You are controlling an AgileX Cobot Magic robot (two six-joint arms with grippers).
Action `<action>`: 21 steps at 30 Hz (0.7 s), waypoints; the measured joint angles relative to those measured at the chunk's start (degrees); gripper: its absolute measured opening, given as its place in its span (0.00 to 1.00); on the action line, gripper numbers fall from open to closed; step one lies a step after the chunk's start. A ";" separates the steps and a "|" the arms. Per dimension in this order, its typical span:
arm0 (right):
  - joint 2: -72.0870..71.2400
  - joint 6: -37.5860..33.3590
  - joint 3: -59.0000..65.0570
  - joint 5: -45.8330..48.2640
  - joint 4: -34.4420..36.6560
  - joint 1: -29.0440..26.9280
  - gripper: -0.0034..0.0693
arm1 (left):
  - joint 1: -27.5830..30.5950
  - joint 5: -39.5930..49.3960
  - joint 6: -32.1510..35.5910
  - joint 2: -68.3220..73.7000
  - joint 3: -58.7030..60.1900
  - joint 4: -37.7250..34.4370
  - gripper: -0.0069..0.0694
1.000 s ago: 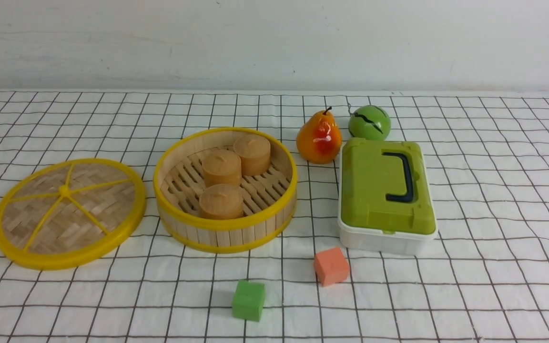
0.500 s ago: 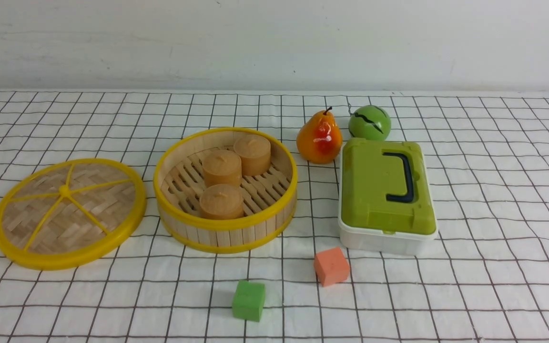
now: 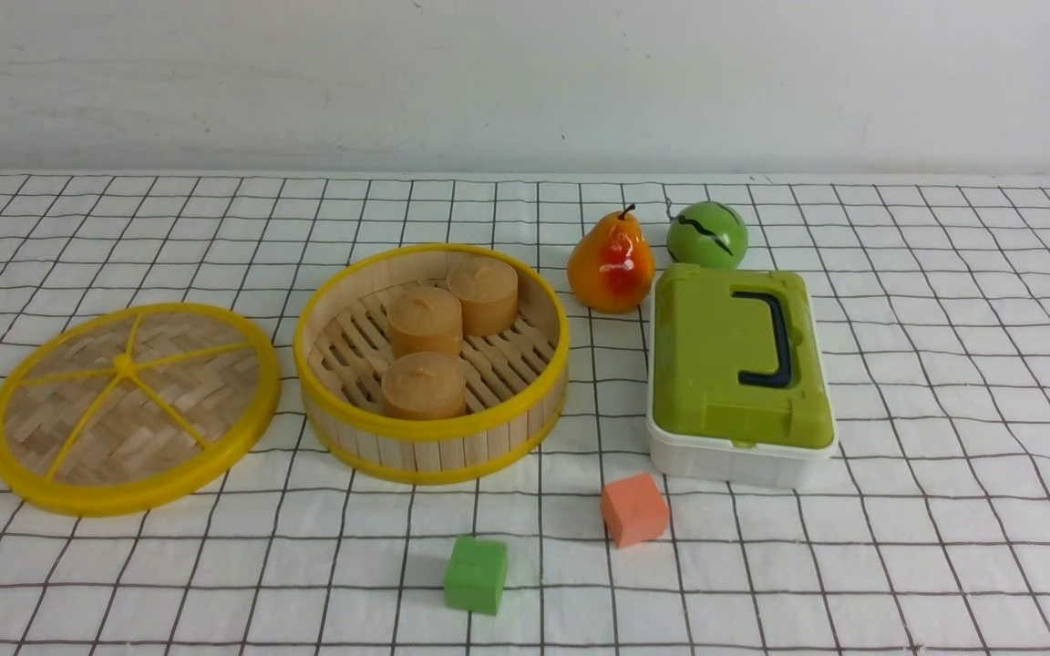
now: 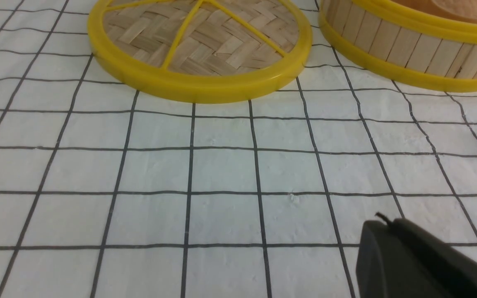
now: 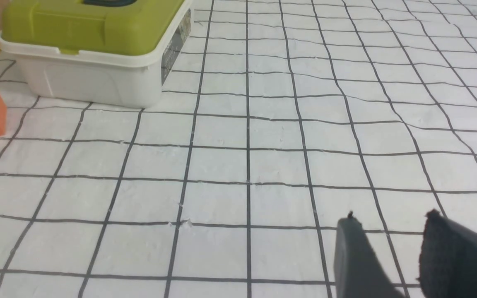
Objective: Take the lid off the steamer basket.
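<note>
The lid (image 3: 131, 407), a woven bamboo disc with a yellow rim and spokes, lies flat on the cloth to the left of the steamer basket (image 3: 431, 437). The basket is uncovered and holds three tan round buns. Both show in the left wrist view, the lid (image 4: 199, 45) and the basket (image 4: 408, 49) side by side and apart. My left gripper (image 4: 387, 225) is shut and empty, low over the cloth in front of the lid. My right gripper (image 5: 391, 221) is open and empty over bare cloth. Neither arm shows in the front view.
A white box with a green lid and dark handle (image 3: 736, 374) stands right of the basket, also in the right wrist view (image 5: 93, 49). A pear (image 3: 610, 264) and a green ball (image 3: 706, 234) lie behind it. An orange cube (image 3: 634, 508) and a green cube (image 3: 476, 574) lie in front.
</note>
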 joint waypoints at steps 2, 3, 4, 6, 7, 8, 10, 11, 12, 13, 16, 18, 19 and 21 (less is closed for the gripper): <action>0.00 0.00 0.00 0.00 0.00 0.00 0.38 | 0.00 0.00 0.00 0.00 0.00 0.00 0.08; 0.00 0.00 0.00 0.00 0.00 0.00 0.38 | 0.00 0.00 0.00 0.00 0.00 0.00 0.08; 0.00 0.00 0.00 0.00 0.00 0.00 0.38 | 0.00 0.00 0.00 0.00 0.00 0.00 0.08; 0.00 0.00 0.00 0.00 0.00 0.00 0.38 | 0.00 0.00 0.00 0.00 0.00 0.00 0.08; 0.00 0.00 0.00 0.00 0.00 0.00 0.38 | 0.00 0.00 0.00 0.00 0.00 0.00 0.08; 0.00 0.00 0.00 0.00 0.00 0.00 0.38 | 0.00 0.00 0.00 0.00 0.00 0.00 0.08; 0.00 0.00 0.00 0.00 0.00 0.00 0.38 | 0.00 0.00 0.00 0.00 0.00 0.00 0.09; 0.00 0.00 0.00 0.00 0.00 0.00 0.38 | 0.00 0.00 0.00 0.00 0.00 0.00 0.09; 0.00 0.00 0.00 0.00 0.00 0.00 0.38 | 0.00 0.00 0.00 0.00 0.00 0.00 0.09; 0.00 0.00 0.00 0.00 0.00 0.00 0.38 | 0.00 0.00 0.00 0.00 0.00 0.00 0.09; 0.00 0.00 0.00 0.00 0.00 0.00 0.38 | 0.00 0.00 0.00 0.00 0.00 0.00 0.09; 0.00 0.00 0.00 0.00 0.00 0.00 0.38 | 0.00 0.00 0.00 0.00 0.00 0.00 0.09; 0.00 0.00 0.00 0.00 0.00 0.00 0.38 | 0.00 0.00 0.00 0.00 0.00 0.00 0.09; 0.00 0.00 0.00 0.00 0.00 0.00 0.38 | 0.00 0.00 0.00 0.00 0.00 0.00 0.09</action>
